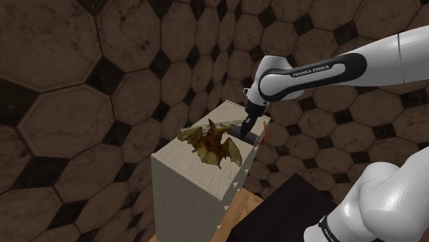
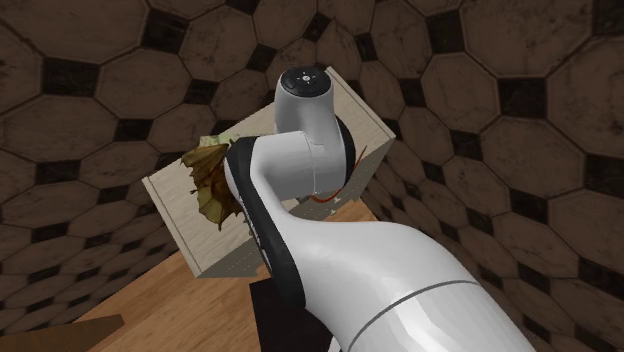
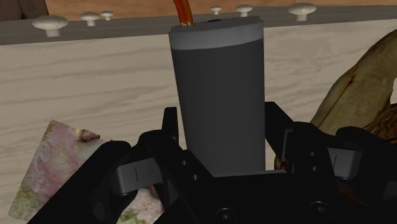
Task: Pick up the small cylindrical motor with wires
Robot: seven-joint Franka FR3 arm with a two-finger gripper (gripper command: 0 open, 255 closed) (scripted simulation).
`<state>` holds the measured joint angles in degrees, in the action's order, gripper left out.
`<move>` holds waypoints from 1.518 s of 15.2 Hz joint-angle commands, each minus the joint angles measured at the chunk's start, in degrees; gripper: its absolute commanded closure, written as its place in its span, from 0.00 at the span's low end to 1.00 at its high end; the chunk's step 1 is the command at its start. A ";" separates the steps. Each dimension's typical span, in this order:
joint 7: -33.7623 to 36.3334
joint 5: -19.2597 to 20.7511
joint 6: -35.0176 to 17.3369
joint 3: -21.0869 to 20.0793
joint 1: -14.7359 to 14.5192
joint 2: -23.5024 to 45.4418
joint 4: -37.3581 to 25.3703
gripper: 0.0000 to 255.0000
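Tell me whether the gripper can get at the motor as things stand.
Probably yes: the motor stands between the gripper fingers, which appear to clasp its sides. The brown figure lies beside it, not in the way.

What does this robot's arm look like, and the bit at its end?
The rounded, glossy white arm has black bands at its joints; one band carries white FRANKA EMIKA lettering. Its mostly black, blocky two-fingered tool shows small round screw heads.
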<state>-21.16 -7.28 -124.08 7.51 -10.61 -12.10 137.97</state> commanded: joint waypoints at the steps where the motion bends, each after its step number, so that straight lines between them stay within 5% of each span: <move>1: 0.01 0.00 -0.02 0.02 0.01 0.04 0.04 1.00; 6: 0.02 0.00 0.01 0.01 0.01 0.05 0.00 1.00; 23: 2.06 1.30 12.08 -0.30 0.27 -4.49 -7.68 1.00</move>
